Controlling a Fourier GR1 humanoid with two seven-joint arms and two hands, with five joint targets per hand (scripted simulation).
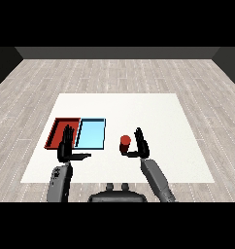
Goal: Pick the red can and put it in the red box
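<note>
The small red cylindrical can (125, 143), unlabelled, is flanked by the open, empty right hand (141, 146); the left hand (67, 147) is held open at the flat red tray (56, 130).

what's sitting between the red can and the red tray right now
In the head view, the light blue tray lies between the red can and the red tray. A strip of bare white table separates the can from the blue tray.

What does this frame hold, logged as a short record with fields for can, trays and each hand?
red can: upright on the white table, right of both trays, in neither
red tray: far left, touching the light blue tray
light blue tray: between red tray and red can
right hand: open, fingers straight, just right of the can, not holding it
left hand: open, over the red tray's near edge
</note>
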